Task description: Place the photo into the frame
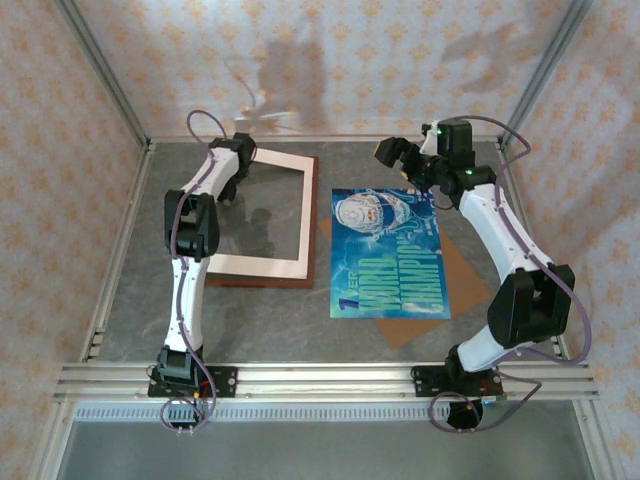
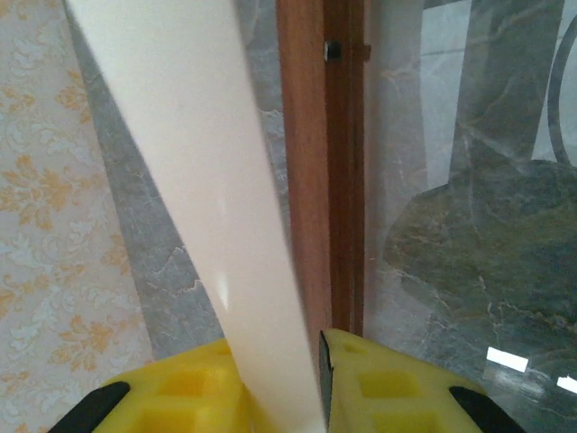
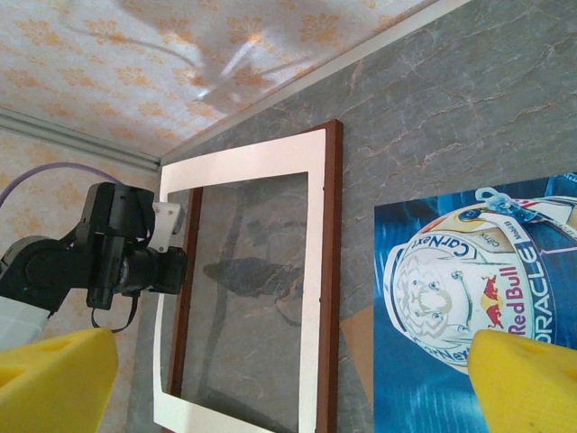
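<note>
Left end effector (image 2: 279, 379) is at the far left corner of the frame (image 1: 319, 225). Its yellow fingers (image 2: 180, 392) are pressed together on a strip of the cream mat (image 2: 207, 180), which tilts up off the reddish-brown moulding. The frame lies flat on the left half of the grey marbled tabletop (image 1: 270, 320). Just to its right, apart from it, the blue photo (image 1: 390, 255) lies face up on a brown backing board (image 1: 465, 275). Right end effector (image 1: 405, 160) hovers over the photo's far edge, fingers spread wide apart, holding nothing.
</note>
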{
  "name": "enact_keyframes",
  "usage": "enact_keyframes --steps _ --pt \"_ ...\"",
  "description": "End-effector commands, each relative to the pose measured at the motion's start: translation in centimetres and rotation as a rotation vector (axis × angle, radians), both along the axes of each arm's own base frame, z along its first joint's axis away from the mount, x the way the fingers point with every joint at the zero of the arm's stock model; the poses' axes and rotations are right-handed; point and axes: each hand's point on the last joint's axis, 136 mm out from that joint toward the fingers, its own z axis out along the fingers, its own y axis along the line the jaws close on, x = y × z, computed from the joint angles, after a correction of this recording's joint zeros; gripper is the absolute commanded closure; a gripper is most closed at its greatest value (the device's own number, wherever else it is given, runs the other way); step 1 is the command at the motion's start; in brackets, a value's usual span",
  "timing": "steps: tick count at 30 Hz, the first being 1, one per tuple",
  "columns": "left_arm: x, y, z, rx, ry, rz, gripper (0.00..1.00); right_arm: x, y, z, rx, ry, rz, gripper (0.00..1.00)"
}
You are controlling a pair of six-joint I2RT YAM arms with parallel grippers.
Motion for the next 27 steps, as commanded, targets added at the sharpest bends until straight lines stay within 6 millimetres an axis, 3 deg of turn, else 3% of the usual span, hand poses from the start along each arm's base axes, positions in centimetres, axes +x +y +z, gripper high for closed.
enact_keyframes --steps 1,16,27 --pt "-0.9 0.4 -0.6 0.048 0.049 -0.006 0.75 0.0 0.2 -0.7 -0.017 0.006 0.013 0.01" --pt "-1.2 0.4 -0.9 0.053 0.073 -0.038 0.73 0.1 0.2 -1.4 -0.019 0.022 0.014 0.01" --pt "-0.8 -0.4 0.4 0.025 0.013 -0.026 0.46 0.1 0.2 -1.6 -0.019 0.025 0.012 0.01"
